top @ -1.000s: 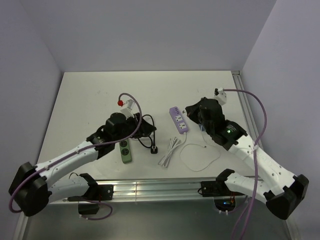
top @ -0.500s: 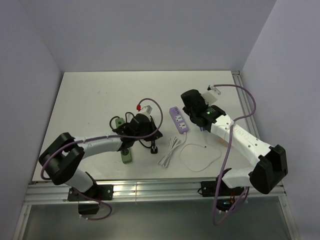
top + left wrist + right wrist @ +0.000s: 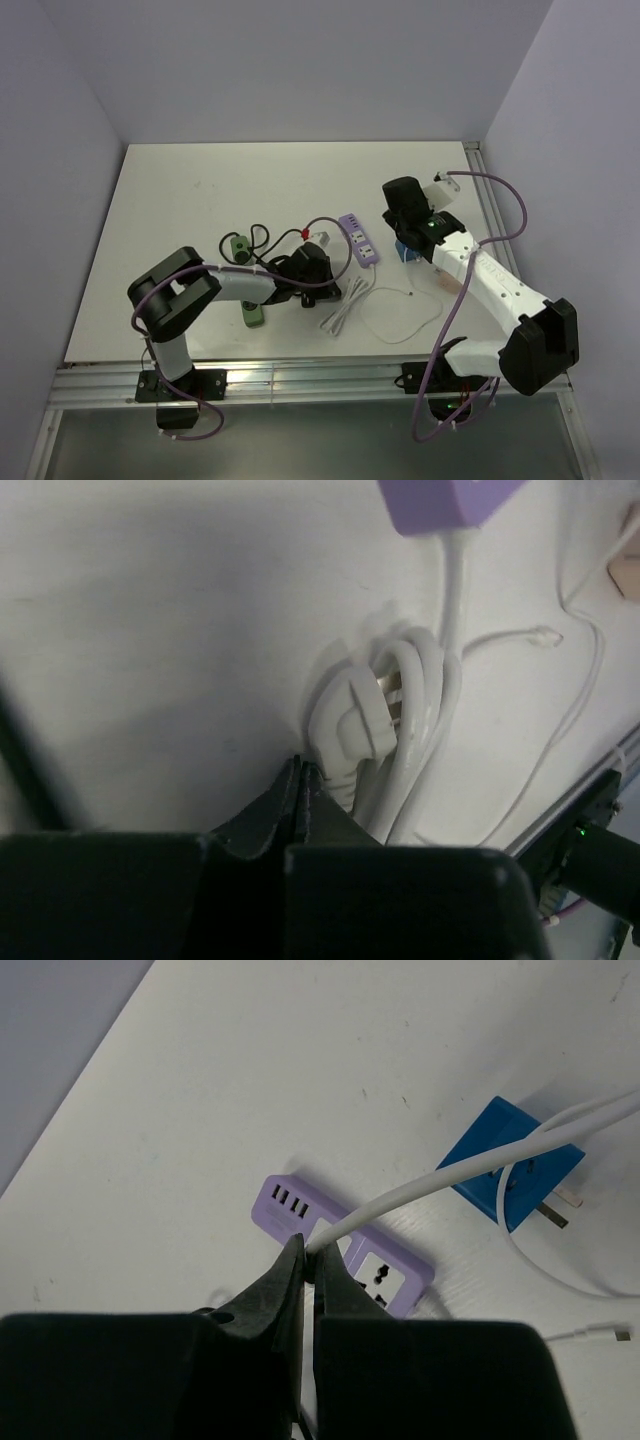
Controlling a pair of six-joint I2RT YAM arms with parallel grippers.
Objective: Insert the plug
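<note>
The blue plug (image 3: pixel 510 1165) lies on its side on the white table, prongs to the right; from above only a corner of the plug (image 3: pixel 403 250) shows under the right arm. My right gripper (image 3: pixel 308 1250) is shut on a white cable (image 3: pixel 420 1192) that runs over the plug, and hovers above the purple power strip (image 3: pixel 345 1245). From above, the right gripper (image 3: pixel 392 228) is just right of that strip (image 3: pixel 358 238). My left gripper (image 3: pixel 300 765) is shut with nothing between its fingers, its tips beside the white plug (image 3: pixel 365 715) of a coiled cord. The green power strip (image 3: pixel 253 312) lies left of the left gripper (image 3: pixel 328 278).
A coiled white cord (image 3: pixel 340 300) trails from the purple strip. A thin white cable (image 3: pixel 400 315) loops near the front edge. A black cable (image 3: pixel 262 235) curls by a green piece (image 3: pixel 236 244). A metal rail (image 3: pixel 490 215) borders the table's right side.
The left arm swung right, from over the green strip to the coiled white cord, and its jaws closed. The right arm shifted slightly right, staying shut.
</note>
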